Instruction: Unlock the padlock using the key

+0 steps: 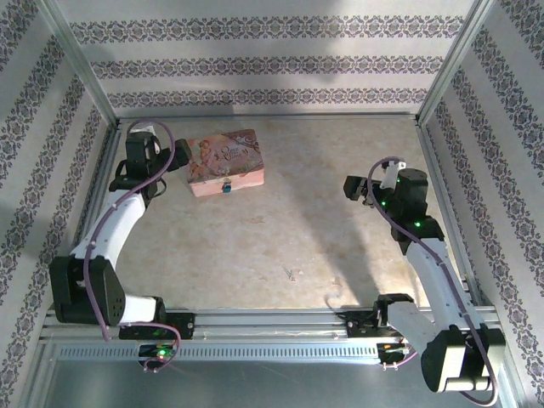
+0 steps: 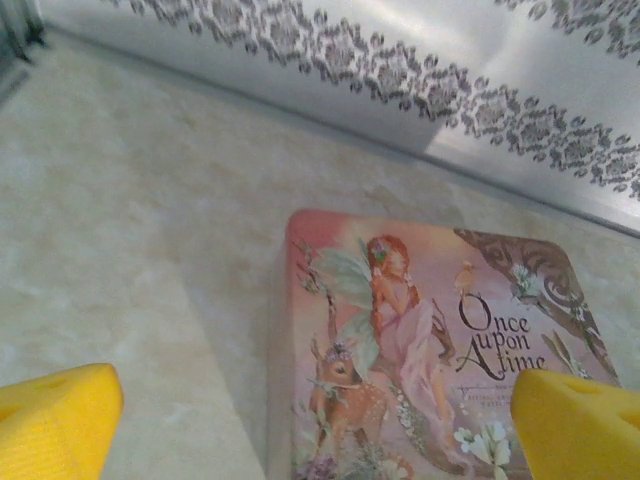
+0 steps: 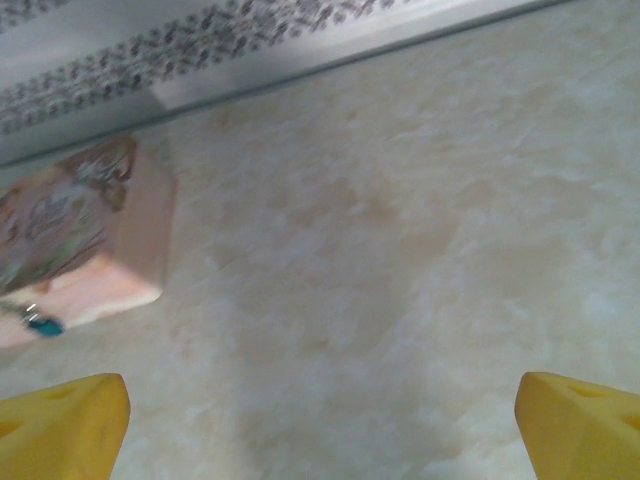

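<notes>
as your left end effector [image 2: 320, 440] hangs released, its yellow fingertips [image 2: 55, 420] sit wide apart at the bottom corners of the left wrist view, and the pink tin box [image 2: 430, 350] lies flat below them. you see its lid printed with a fairy, a fawn and the words "once upon a time". from above, the left end effector [image 1: 172, 167] is just beside the left short end of the pink tin box [image 1: 225, 161], near the far-left corner of the tabletop [image 1: 280, 229].

your right end effector [image 3: 320, 430] is released too, its yellow fingertips [image 3: 580, 425] spread to both lower corners of the right wrist view over pale tabletop. in the top view the right end effector [image 1: 353, 187] sits on the right side, pointing left, well apart from the box.

the padlock [image 1: 226, 189] hangs at the middle of the box's near long side, a tiny silvery piece with a blue part. the right wrist view shows the padlock [image 3: 40, 322] at the left edge, against the box's front wall.

a small pale thing [image 1: 291, 274] lies on the tabletop nearer the arm bases, between the two arms; you cannot tell what it is. patterned walls [image 1: 255, 64] close in the tabletop on three sides.
</notes>
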Motion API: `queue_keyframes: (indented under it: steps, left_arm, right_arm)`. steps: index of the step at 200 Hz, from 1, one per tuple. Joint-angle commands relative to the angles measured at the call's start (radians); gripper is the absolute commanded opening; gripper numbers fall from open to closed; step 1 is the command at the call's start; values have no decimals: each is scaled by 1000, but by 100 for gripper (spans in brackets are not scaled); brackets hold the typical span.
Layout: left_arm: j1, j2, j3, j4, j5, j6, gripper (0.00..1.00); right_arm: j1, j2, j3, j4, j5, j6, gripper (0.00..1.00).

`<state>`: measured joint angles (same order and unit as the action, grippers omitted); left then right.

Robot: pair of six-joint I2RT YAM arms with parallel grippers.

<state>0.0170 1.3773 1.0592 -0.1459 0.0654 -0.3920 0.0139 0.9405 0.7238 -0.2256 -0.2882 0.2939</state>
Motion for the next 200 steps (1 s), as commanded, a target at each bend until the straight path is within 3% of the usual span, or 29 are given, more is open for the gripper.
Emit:
queue_keyframes:
  steps: [1,77,132,200]
  left_arm:
    - [43,61,39,-85,119,-105,99]
    - [98,411,240,-5,439,-175,100]
    - [91,590,384,-39,496,-179,99]
    - [32,694,532,-138,525,-116,95]
  right_arm:
    - [24,-34,23,-186,-115,11,98]
    - [85,-42,-50,-213,-155,-9,98]
    - [144,3,-32,-265,-155,-27,98]
    - [196,42,-13,-275,-117,-33,98]
